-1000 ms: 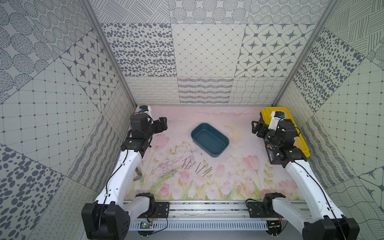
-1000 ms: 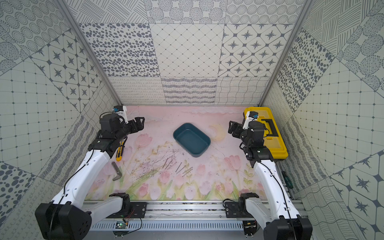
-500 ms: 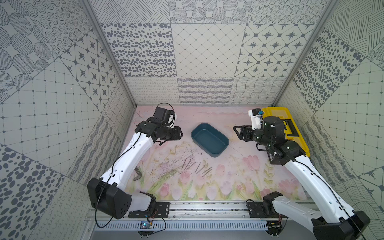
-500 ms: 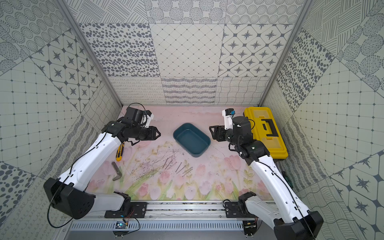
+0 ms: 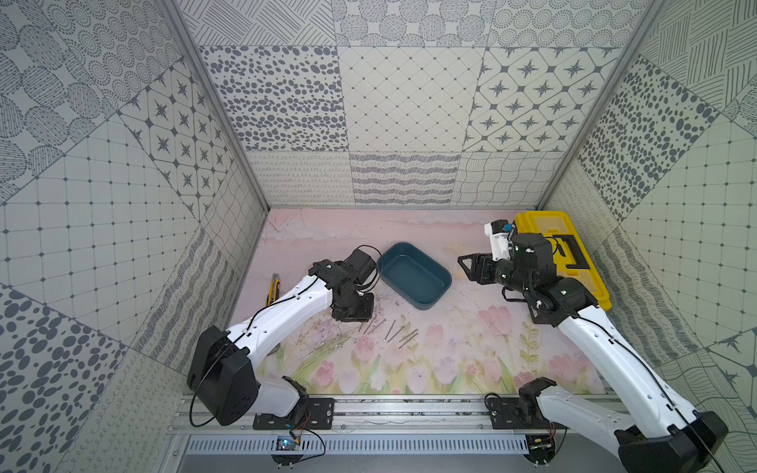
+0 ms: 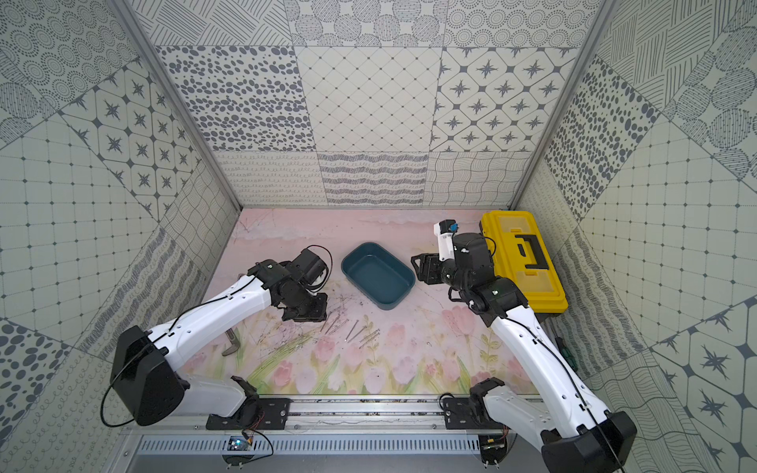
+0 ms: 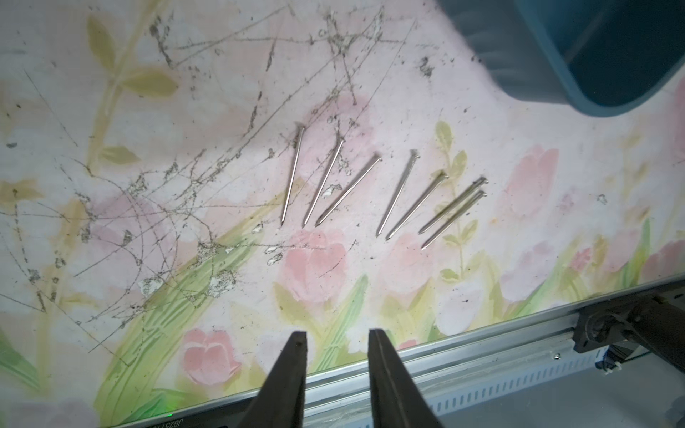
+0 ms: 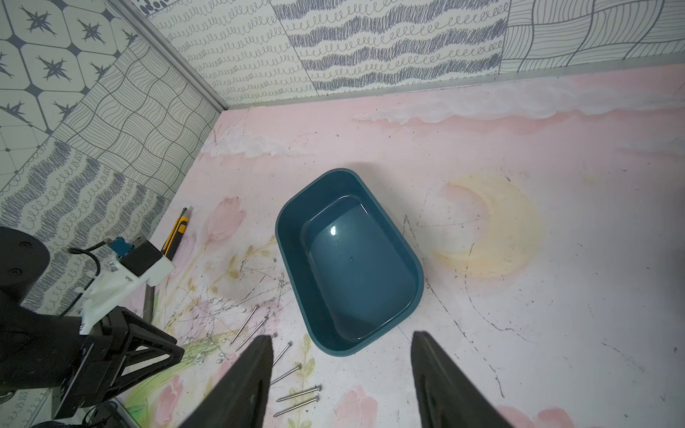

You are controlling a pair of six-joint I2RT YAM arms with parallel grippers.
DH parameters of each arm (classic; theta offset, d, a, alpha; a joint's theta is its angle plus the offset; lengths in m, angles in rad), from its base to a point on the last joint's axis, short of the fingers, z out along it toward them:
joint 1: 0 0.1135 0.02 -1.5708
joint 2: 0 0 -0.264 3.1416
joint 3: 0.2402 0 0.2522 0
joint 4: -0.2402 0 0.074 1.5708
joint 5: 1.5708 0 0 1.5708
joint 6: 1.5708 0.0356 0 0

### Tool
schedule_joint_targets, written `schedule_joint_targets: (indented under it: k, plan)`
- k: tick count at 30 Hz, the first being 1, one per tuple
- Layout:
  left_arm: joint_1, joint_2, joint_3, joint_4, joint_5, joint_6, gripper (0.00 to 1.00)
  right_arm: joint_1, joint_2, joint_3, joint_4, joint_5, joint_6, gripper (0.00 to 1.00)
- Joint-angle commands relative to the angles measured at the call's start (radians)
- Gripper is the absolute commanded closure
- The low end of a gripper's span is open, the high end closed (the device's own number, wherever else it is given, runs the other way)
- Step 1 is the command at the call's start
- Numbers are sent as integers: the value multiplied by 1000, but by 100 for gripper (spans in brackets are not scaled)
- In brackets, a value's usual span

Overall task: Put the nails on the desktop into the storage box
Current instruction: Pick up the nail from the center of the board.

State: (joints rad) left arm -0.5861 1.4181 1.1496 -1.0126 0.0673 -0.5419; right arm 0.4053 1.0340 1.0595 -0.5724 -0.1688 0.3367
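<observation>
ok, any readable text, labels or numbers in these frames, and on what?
Upside-down printed code at the edge of the grey metal rail: blurred and cut off, unreadable.
Yellow toolbox with black handle, dark teal-blue plastic storage box, yellow utility knife: no text visible.

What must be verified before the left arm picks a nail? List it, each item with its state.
1. Seven thin grey metal nails all lying on the pale pink tulip-printed desktop: ok.
2. Shallow dark teal-blue plastic storage box upright, open, empty: ok.
3. Jaws of the left gripper apart, holding nothing: ok.
4. The left gripper centred over one nail: not ok; the nails lie ahead of it.
5. The right gripper clear of the storage box and nails: ok; it hangs beside the box, empty.
</observation>
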Motion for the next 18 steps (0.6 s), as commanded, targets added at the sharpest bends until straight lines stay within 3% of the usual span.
schedule_joint_targets:
  k: [1,10,18]
  plan:
    - [-29,30,-41,5,-85,-65,70,7,-19,-22,36,-5,14,36]
    - [-44,73,-131,202,-110,39,71,9,-16,-59,65,-35,35,36]
    - [-44,136,-102,293,-146,143,71,10,-9,-64,66,-47,39,37]
